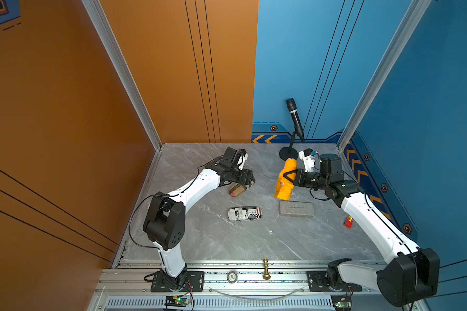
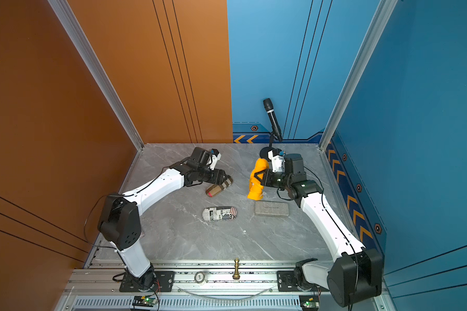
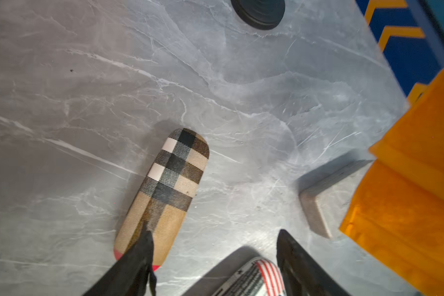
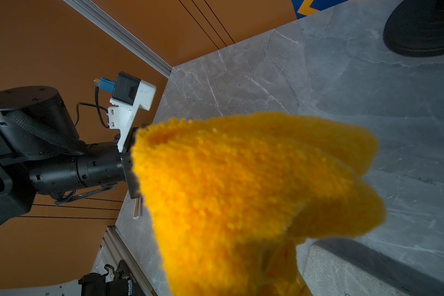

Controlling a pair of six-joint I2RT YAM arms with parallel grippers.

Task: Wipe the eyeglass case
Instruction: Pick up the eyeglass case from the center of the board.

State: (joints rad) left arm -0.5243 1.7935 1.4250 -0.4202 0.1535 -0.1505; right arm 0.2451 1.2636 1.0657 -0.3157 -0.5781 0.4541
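Left claw, top views: left claw (image 1: 250, 180) sits well above the rear end of the plaid case (image 1: 237, 190). Its fingers are hidden under the wrist in both top views.
Right claw, top views: right claw (image 1: 287, 175) is clamped on the cloth (image 1: 283, 188), which hangs from it in a folded orange bundle.
Plaid case, top views: it lies slantwise on the tabletop (image 1: 200, 242), red tip toward the front, well apart from the cloth.
Other cases, top views: print case (image 1: 244, 214) lies nearer the front. Grey case (image 1: 296, 209) lies just beside the cloth's lower end.
Left claw, left wrist view: left claw (image 3: 213, 228) is wide, with bare tabletop (image 3: 87, 102) and part of the print case between its fingers.
Plaid case, left wrist view: plaid case (image 3: 169, 184) lies flat. One finger (image 3: 139, 253) crosses its red-tipped end; they do not touch.
Neighbours, left wrist view: print case (image 3: 256, 279) shows between the fingers. Grey case (image 3: 326, 200) and cloth (image 3: 408, 179) are off to one side.
Cloth, right wrist view: cloth (image 4: 254, 192) fills the middle and hides the right claw.
Surroundings, right wrist view: a corner of the grey case (image 4: 344, 271) shows beside the cloth, with bare tabletop (image 4: 241, 77) beyond.
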